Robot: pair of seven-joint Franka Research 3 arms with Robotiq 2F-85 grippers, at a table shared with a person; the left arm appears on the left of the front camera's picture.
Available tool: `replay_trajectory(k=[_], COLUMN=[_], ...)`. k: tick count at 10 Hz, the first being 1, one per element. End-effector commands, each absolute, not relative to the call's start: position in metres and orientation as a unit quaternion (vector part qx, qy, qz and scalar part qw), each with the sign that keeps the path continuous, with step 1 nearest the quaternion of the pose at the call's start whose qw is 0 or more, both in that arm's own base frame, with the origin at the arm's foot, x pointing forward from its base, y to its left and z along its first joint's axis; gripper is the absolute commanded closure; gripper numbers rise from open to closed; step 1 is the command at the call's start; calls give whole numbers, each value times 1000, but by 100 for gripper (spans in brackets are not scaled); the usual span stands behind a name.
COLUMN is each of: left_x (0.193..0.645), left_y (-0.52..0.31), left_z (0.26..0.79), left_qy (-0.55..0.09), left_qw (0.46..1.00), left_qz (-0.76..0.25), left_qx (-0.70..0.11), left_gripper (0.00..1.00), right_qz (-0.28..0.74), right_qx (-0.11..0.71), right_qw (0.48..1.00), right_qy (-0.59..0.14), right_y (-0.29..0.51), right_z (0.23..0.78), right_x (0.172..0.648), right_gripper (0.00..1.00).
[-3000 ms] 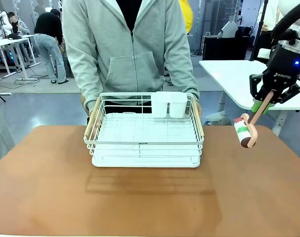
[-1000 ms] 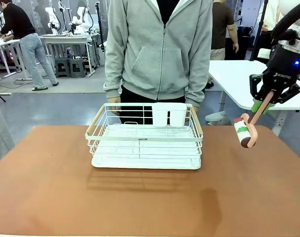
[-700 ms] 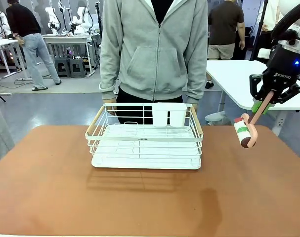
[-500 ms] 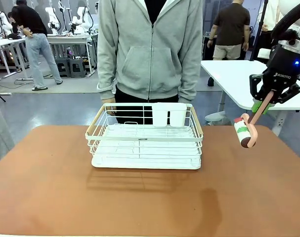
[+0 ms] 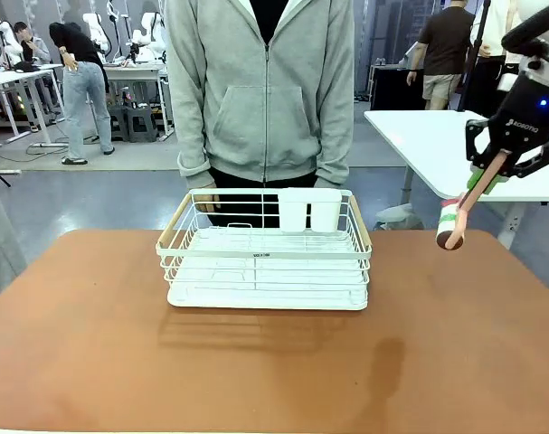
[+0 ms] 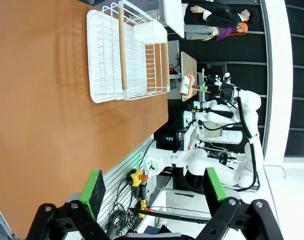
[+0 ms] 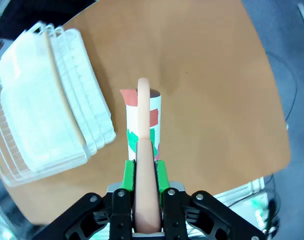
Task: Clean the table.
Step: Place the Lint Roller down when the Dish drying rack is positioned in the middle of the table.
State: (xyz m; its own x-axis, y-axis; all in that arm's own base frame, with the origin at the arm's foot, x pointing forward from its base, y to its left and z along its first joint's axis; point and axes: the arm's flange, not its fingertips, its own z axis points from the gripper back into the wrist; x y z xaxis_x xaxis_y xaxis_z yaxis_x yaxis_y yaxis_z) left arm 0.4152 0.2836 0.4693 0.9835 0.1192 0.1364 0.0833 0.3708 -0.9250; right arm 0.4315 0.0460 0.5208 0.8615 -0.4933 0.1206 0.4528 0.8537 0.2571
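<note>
Reddish-brown and smooth, the table (image 5: 93,362) spreads across the whole foreground, with a white wire dish rack (image 5: 264,249) standing on it toward the far middle, two white cups (image 5: 310,210) set in its back right corner. A person in a grey hoodie (image 5: 260,90) stands at the far edge just behind the rack. High at the right, the right gripper (image 5: 493,174) has its jaws pinched on the pink handle of a lint roller (image 5: 449,222), which hangs clear above the table's right side. From the left wrist, the left gripper (image 6: 154,186) has its green pads spread wide apart, gripping nothing, well away from the rack.
</note>
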Motion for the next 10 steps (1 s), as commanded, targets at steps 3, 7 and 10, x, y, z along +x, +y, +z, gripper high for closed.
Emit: replay_trajectory(k=[3,7,10], left_x=[412,412,412], left_y=[285,285,285], left_z=[471,471,471], left_qy=[-90,-90,-90], left_qw=[821,821,821], left_qz=[9,9,9], left_qx=[-563,-563,-563], left_gripper=[0,0,0], right_qz=[-552,-593,-604], right_qx=[133,152,169], right_qw=[821,779,765], right_qy=[-65,-134,-146], right_y=[52,56,48], right_z=[511,473,421], right_x=[457,475,480], right_gripper=[79,79,79])
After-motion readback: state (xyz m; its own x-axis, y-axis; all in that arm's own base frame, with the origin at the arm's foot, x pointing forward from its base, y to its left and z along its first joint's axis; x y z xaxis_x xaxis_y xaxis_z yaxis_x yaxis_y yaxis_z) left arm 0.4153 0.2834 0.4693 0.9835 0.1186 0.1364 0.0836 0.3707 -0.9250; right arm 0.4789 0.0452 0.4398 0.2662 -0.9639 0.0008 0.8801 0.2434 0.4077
